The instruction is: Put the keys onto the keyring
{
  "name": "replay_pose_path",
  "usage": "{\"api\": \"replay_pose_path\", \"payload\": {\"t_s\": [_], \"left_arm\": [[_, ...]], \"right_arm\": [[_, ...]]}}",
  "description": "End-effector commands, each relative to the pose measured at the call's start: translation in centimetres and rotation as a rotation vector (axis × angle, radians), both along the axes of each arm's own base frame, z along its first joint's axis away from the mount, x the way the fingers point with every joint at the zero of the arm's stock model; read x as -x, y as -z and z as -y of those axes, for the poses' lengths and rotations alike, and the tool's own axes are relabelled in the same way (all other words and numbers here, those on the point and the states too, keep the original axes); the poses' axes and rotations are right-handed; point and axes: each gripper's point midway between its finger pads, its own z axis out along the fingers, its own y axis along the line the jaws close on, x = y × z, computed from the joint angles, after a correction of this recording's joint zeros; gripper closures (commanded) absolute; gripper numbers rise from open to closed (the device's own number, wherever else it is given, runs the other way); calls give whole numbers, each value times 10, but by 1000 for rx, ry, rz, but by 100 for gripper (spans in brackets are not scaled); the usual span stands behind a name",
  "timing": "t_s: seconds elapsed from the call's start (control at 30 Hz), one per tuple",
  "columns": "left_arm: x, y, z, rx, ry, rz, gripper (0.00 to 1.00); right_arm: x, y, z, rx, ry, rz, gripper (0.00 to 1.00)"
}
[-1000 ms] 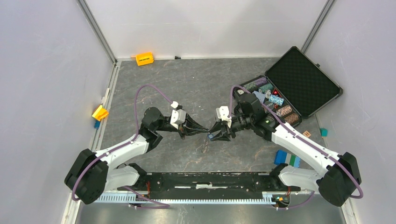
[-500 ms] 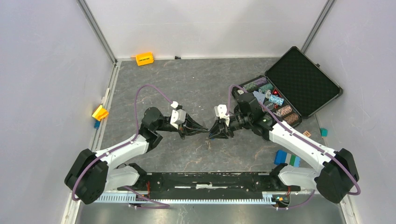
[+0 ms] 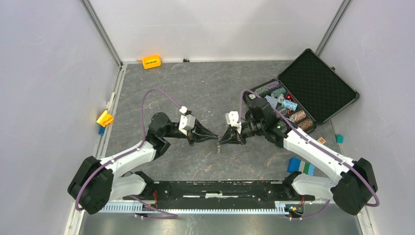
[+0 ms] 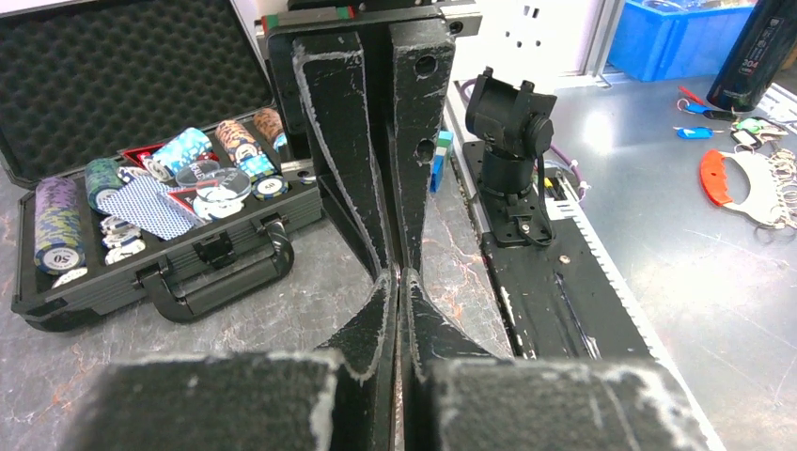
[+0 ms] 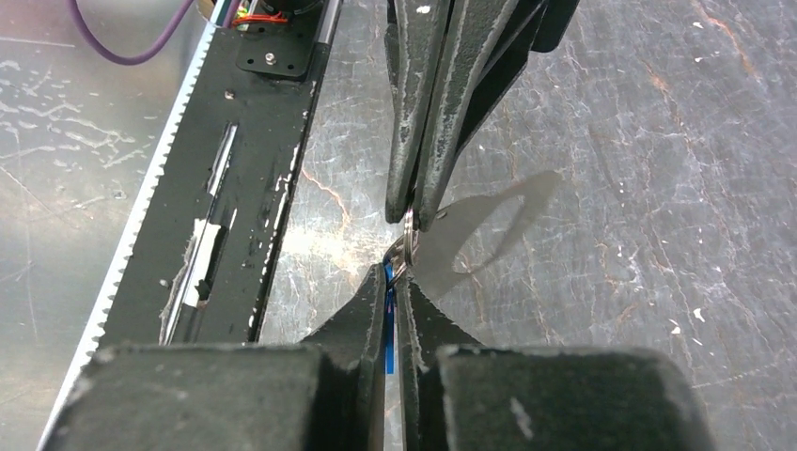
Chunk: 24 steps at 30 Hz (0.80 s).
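The blue-headed key point(image 5: 387, 324) is sitting pinched in my right gripper point(image 5: 392, 277), whose jaws are pressing tight on it. The metal keyring point(image 5: 406, 246) is touching its tips. I'm clamping the ring's far edge in the closed left gripper point(image 5: 414, 214), holding both above the table point(image 5: 611, 188) so, I judge, the key can thread onto the coil.

we read only "50" on the end chip of the purple chip stack point(image 4: 58, 235) in the black case point(image 4: 216, 282), bottle point(image 4: 766, 47) label too small for us to read
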Motion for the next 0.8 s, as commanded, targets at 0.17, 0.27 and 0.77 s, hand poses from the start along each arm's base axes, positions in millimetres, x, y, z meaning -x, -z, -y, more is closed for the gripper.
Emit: {"api": "replay_pose_path", "payload": {"t_s": [0.17, 0.27, 0.77], "left_arm": [[4, -6, -1, 7, 18, 46, 98], [3, -4, -1, 3, 19, 41, 98], [-8, -5, 4, -6, -16, -3, 98]], "right_arm": [[-15, -15, 14, 52, 73, 144, 94], [-18, -20, 16, 58, 89, 165, 94], [-21, -26, 11, 153, 107, 362, 91]]}}
